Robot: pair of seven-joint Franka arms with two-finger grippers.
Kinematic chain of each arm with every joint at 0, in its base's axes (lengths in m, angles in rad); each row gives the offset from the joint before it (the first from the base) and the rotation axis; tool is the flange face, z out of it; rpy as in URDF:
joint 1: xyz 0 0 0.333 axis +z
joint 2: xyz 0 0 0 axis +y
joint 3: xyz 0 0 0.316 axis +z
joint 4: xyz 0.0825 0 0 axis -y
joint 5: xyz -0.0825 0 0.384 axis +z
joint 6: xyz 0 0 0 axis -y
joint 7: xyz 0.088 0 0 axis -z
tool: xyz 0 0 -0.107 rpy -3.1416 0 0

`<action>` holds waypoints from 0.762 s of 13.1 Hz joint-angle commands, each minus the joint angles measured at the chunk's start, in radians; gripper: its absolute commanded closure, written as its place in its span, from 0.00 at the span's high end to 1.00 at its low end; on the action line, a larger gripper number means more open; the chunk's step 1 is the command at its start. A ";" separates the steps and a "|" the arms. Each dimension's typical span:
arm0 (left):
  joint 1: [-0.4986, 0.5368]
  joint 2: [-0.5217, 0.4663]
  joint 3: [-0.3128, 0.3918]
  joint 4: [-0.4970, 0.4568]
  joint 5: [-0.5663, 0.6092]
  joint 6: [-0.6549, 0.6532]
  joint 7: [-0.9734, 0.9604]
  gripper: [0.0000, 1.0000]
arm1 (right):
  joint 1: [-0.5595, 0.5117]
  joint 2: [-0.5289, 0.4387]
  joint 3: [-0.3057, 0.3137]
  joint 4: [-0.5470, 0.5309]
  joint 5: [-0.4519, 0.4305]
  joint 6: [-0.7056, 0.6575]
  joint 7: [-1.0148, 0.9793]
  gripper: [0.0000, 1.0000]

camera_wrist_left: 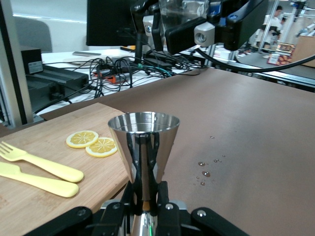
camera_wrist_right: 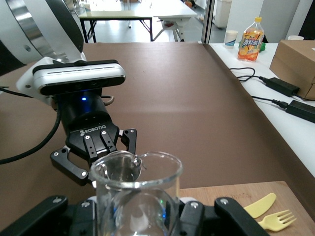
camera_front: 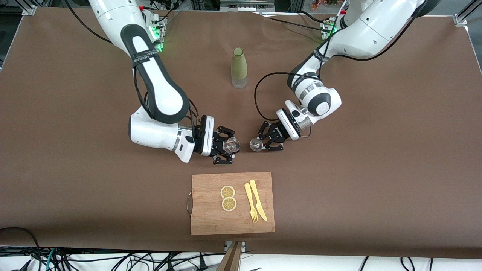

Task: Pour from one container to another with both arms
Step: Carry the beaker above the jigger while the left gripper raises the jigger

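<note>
Brown-covered table: green bottle upper centre of frame, wooden cutting board lower centre, few water drops on the cover.

Counter: brown, paper-covered.

Tall olive-green bottle with clear base: stood upright, farthest from the front camera, midway between the arms' ends.

Right hand: held a clear glass beaker well above the counter.

Left hand: held a small steel cone-shaped jigger beside the beaker, apart from it.

Rectangular wooden cutting board: lay nearest the camera. On it, two lemon slices touching; a yellow plastic fork and yellow plastic knife side by side toward the left arm's end.
</note>
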 commanded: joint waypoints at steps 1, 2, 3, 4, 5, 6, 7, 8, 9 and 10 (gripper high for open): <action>-0.056 0.007 0.006 0.023 -0.185 0.027 0.208 0.00 | 0.045 -0.027 -0.011 -0.025 -0.030 0.061 0.042 0.12; -0.059 0.010 0.006 0.023 -0.197 0.027 0.210 0.00 | 0.053 -0.027 -0.011 -0.025 -0.031 0.075 0.042 0.12; -0.059 0.010 0.006 0.023 -0.204 0.026 0.212 0.00 | 0.062 -0.026 -0.011 -0.025 -0.039 0.089 0.042 0.12; -0.059 0.008 0.006 0.021 -0.213 0.021 0.215 0.00 | 0.065 -0.026 -0.011 -0.028 -0.053 0.107 0.044 0.12; -0.059 0.007 0.006 0.019 -0.219 0.008 0.250 0.00 | 0.071 -0.026 -0.011 -0.030 -0.067 0.118 0.054 0.12; -0.055 0.005 0.008 0.018 -0.234 -0.003 0.285 0.00 | 0.073 -0.026 -0.011 -0.031 -0.082 0.118 0.057 0.12; -0.052 0.005 0.008 0.012 -0.245 -0.006 0.291 0.00 | 0.073 -0.027 -0.013 -0.032 -0.085 0.118 0.057 0.12; -0.052 0.004 0.008 0.007 -0.245 -0.011 0.293 0.00 | 0.073 -0.029 -0.013 -0.033 -0.087 0.117 0.057 0.12; -0.052 0.004 0.008 0.007 -0.245 -0.013 0.298 0.00 | 0.073 -0.029 -0.014 -0.035 -0.109 0.117 0.057 0.12; -0.052 0.002 0.008 0.007 -0.250 -0.016 0.313 0.00 | 0.073 -0.029 -0.014 -0.038 -0.143 0.117 0.057 0.12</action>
